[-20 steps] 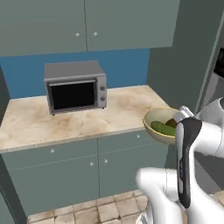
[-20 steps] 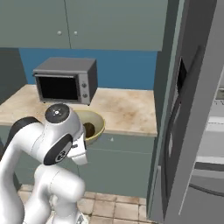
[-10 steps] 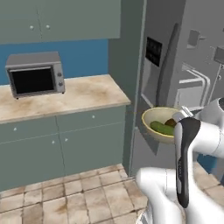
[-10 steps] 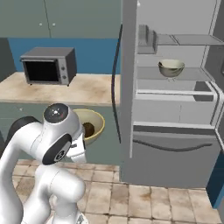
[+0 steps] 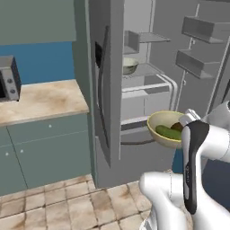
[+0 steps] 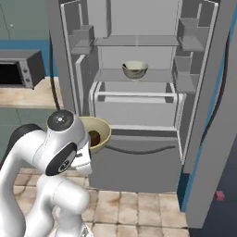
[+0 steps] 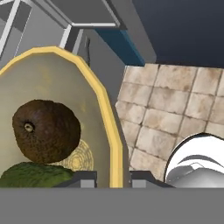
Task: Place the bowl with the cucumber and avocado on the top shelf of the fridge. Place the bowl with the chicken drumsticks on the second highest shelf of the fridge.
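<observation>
The tool (image 7: 113,178) is gripping the yellow rim of the bowl with the cucumber and avocado (image 5: 167,129), one fingertip on each side of the wall. Beyond it the fridge (image 6: 139,92) is standing open, with the bowl with the chicken drumsticks (image 6: 135,70) sitting on a shelf.

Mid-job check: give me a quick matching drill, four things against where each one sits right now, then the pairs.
Things:
1. bowl with the cucumber and avocado
2. bowl with the chicken drumsticks
3. microwave
4. top shelf

Places:
A. on the counter left of the fridge
B. bare glass plate above the other bowl
C. on the fridge's second highest shelf
D. rim pinched in the claw, in front of the open fridge

Pairs: 1-D, 2-C, 3-A, 4-B
</observation>
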